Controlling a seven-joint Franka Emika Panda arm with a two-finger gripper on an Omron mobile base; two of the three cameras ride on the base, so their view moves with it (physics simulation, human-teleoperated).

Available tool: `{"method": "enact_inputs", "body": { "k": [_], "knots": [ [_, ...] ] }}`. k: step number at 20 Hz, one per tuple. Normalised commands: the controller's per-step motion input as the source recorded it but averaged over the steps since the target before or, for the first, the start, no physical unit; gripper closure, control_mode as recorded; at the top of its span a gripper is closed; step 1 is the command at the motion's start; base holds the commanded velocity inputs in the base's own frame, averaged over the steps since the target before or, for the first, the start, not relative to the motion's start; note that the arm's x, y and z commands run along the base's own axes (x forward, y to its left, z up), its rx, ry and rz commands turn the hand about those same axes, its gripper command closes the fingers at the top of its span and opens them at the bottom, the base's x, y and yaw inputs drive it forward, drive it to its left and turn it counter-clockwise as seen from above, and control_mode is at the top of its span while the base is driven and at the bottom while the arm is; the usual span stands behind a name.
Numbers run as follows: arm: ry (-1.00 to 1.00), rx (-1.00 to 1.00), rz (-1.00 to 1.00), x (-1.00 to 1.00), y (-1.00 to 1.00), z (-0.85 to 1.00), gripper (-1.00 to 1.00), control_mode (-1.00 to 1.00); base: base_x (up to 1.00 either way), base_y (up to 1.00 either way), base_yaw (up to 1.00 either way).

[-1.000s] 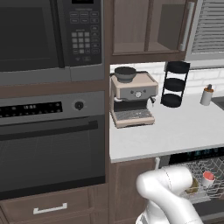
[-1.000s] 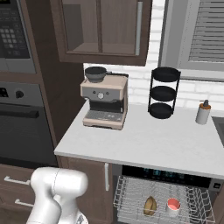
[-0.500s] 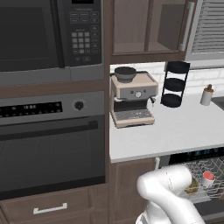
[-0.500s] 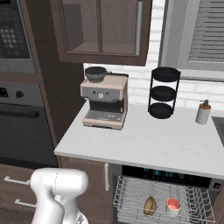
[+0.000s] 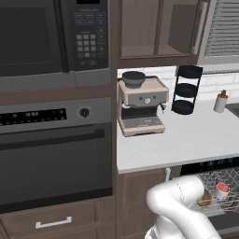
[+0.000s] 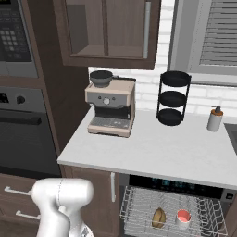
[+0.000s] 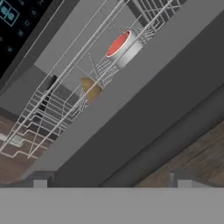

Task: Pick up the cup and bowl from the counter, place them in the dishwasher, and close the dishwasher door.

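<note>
Small red cup point(image 6: 183, 217) and tan-brown bowl point(image 6: 159, 217) side by side in grey wire dishwasher rack point(image 6: 134, 208).
Pincer spread wide, gripping nothing, beside dark grey-black dishwasher door point(image 7: 166, 105).

One small red cup point(image 6: 183, 217), one shallow tan-brown bowl point(image 6: 159, 217), one beige coffee machine point(image 6: 110, 109), one white bottle point(image 6: 214, 119).

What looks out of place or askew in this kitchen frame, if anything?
Only the bowl: it stands tipped on edge in the pulled-out wire rack of the dishwasher, beside the upright cup. Nothing is spilled or damaged. The dishwasher door hangs open below the rack.
</note>
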Motion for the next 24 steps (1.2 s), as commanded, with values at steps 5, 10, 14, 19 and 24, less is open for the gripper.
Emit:
{"method": "enact_inputs", "body": {
  "k": [5, 10, 14, 19, 24],
  "knots": [
    [0.0, 0.0, 0.0, 0.0, -0.04, -0.63, -1.0, -1.0, 0.0, 0.0, 0.0],
    [-0.01, 0.0, 0.0, 0.01, 0.0, -0.45, -1.0, -1.0, 0.0, 0.0, 0.0],
    [-0.01, 0.0, 0.0, 0.19, 0.0, -0.15, -1.0, -1.0, 0.0, 0.0, 0.0],
    [0.0, 0.0, -0.03, 0.4, 0.01, 0.0, -1.0, -1.0, 0.0, 0.0, 0.0],
    [-0.01, 0.0, -0.1, 0.72, 0.18, 0.0, -1.0, -1.0, 0.0, 0.0, 0.0]
  ]
}}
